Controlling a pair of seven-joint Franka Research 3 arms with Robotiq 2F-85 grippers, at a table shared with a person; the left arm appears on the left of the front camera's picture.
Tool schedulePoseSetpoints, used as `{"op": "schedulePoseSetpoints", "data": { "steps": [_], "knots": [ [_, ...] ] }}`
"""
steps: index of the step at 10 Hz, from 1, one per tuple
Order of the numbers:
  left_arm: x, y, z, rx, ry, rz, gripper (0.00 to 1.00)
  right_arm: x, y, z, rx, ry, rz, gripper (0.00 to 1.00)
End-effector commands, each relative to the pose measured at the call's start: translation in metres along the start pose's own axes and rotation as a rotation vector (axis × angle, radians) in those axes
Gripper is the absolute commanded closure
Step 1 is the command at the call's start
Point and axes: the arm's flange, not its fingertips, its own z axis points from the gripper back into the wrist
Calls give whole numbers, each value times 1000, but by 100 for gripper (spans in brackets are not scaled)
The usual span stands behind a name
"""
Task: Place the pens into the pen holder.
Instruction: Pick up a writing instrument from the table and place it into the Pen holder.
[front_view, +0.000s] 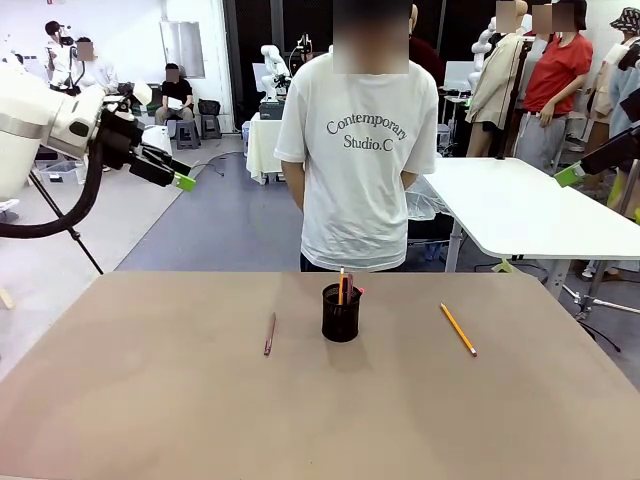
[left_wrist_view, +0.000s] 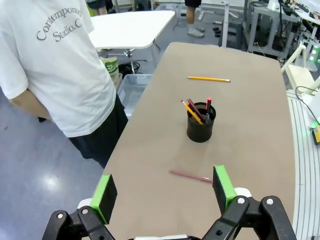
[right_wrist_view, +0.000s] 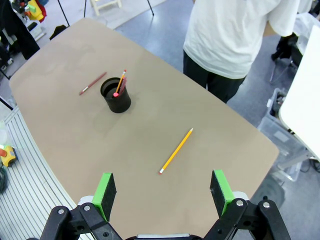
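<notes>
Pens (front_view: 344, 288) stood bunched in the pen holder (front_view: 341, 315), a black mesh cup near the middle of the brown table (front_view: 150, 400), toward its far edge. The left wrist view showed at least three sticks leaning inside it: one yellow-orange, one dark red and one red with a pink end. Two more lay flat on the tabletop, both clear of the cup. A slim dark-red pen (front_view: 269, 334) lay on the robot's left of the holder, and a yellow-orange pencil (front_view: 459, 329) lay farther off on the right, angled across the surface. The left gripper (left_wrist_view: 163, 192) hung high above the table's left side with its green pads spread wide and nothing between them; in its wrist view the dark-red pen lay just beyond the pads and the holder farther on. The right gripper (right_wrist_view: 162, 189) was likewise raised and spread apart, holding nothing, and its wrist view looked down on the pencil, with the cup and the dark-red pen beyond. In the front view it reached in only at the picture's right edge (one green pad and the black finger behind it could be made out there). A person (front_view: 358, 140) in a white printed T-shirt stood at the table's far side, directly behind the holder, and a white table (front_view: 520, 205) stood behind on the right.
</notes>
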Motion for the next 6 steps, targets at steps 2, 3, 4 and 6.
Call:
{"op": "schedulePoseSetpoints", "data": {
  "steps": [2,3,4,6],
  "knots": [
    [0,0,-2,9,3,-7,0,1,0,1,11,-16,4,0],
    [0,0,-2,9,3,-7,0,1,0,1,11,-16,4,0],
    [0,0,-2,9,3,-7,0,0,0,0,0,0,0,0],
    [0,0,-2,9,3,-7,0,6,27,-70,-84,253,-25,0]
  ]
}}
